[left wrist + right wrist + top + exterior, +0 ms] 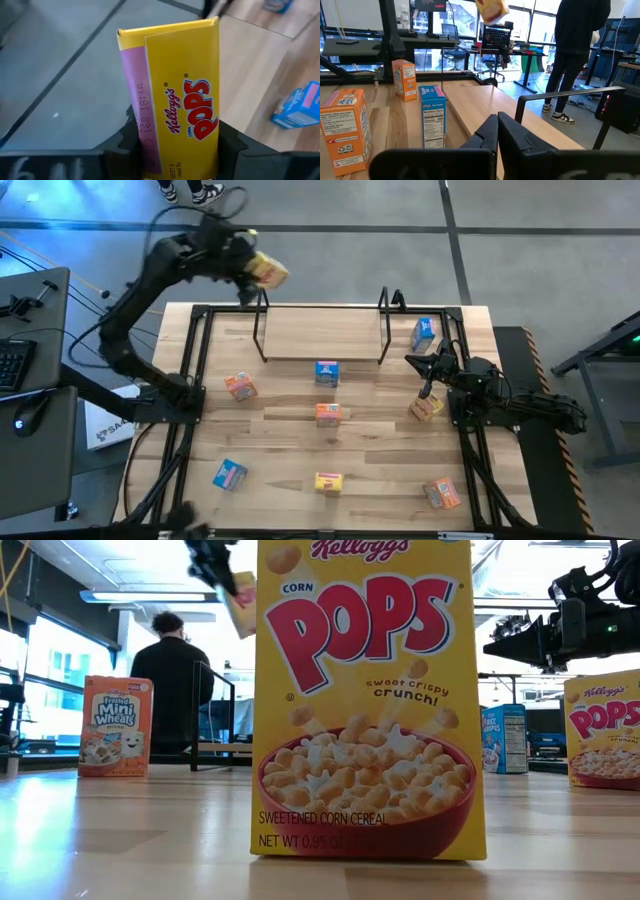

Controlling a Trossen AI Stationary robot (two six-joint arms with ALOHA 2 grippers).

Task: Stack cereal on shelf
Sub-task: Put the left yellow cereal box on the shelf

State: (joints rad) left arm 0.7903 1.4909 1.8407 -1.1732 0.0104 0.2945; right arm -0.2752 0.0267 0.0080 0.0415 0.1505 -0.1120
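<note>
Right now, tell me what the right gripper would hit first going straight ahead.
The right gripper would probably meet the shelf at its near end; the blue cereal box stands just off that line.

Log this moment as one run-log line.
left gripper: shut on Corn Pops box, raised near shelf's left end | right gripper: shut, empty, waiting at right | shelf: no boxes

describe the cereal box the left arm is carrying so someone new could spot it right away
Start at the low shelf with the light wooden board and black wire uprights at the table's far edge. Above its left end hangs the left gripper, shut on a small yellow cardboard Corn Pops box. It is the only box in the air; every other box stands on the tabletop.
</note>
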